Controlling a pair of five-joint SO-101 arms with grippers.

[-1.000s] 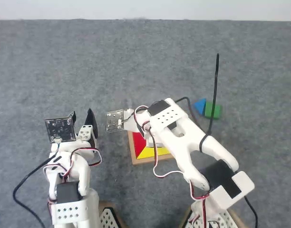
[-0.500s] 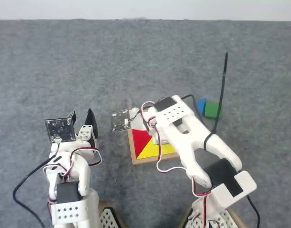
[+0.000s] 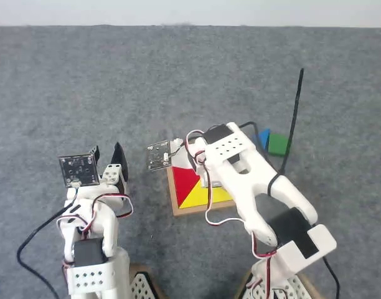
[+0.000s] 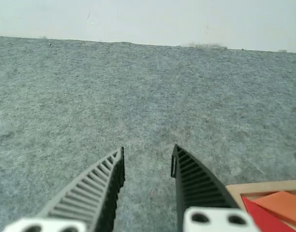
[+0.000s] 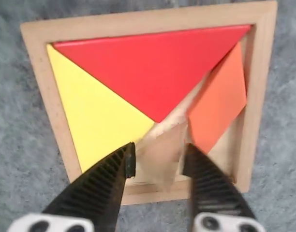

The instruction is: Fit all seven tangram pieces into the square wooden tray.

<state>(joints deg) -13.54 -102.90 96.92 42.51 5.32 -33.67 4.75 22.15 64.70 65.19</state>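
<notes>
Grey felt table [image 3: 84,81] beneath everything. Right gripper [image 5: 157,157] above the square wooden tray [image 5: 37,87], fingers closed around a tan piece. Left gripper [image 4: 148,154] low over the felt just beside the tray, fingers parted and empty. Tray near the table's middle, holding a red triangle [image 5: 153,67], a yellow triangle [image 5: 99,125] and an orange piece [image 5: 220,106], bare wood showing between them. Green piece [image 3: 279,144] and blue piece [image 3: 262,138] touching each other on the felt, apart from the tray.
</notes>
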